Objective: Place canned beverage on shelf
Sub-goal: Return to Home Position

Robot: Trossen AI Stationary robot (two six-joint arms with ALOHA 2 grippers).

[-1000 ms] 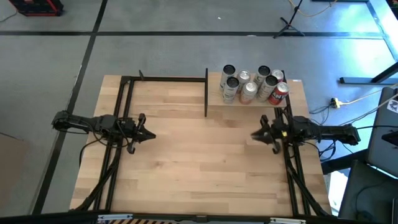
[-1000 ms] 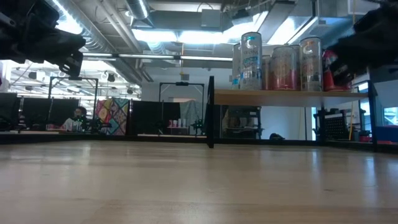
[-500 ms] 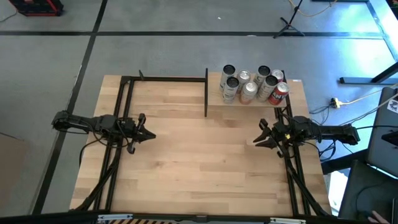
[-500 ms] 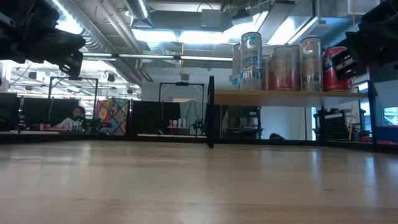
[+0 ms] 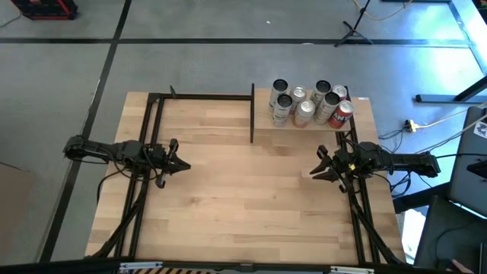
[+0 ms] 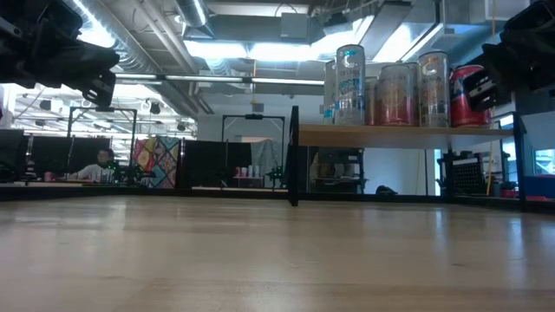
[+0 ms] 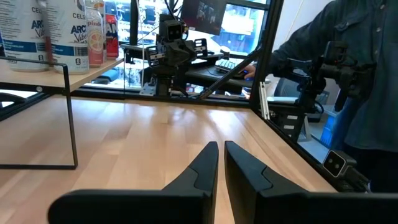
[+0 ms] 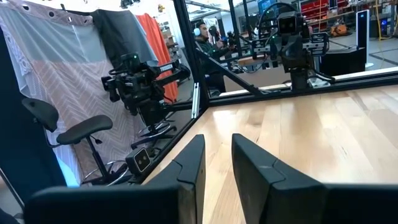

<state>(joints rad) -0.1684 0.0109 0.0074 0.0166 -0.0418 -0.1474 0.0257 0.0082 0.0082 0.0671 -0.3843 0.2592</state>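
The shelf sits in the upper right of the high view, raised above the tabletop. It carries a tight cluster of cans. In the low view the white-and-blue cans stand at the cluster's left. The orange-pink cans are in the middle, and a red can is at the right end, partly hidden by the right arm. A black post rises at the shelf's left edge, between the cans and the bare middle of the tabletop.

The left end effector hangs over the centre-left of the high view, well apart from the shelf. Its fingers are drawn together with only a thin slit between them. The right end effector hangs just below the shelf in the high view, pointing toward the middle. Its fingers are slightly parted and hold nothing.

Beyond the tabletop, a person in a dark jacket stands at the right of the left wrist view. An office chair shows at the left of the right wrist view.
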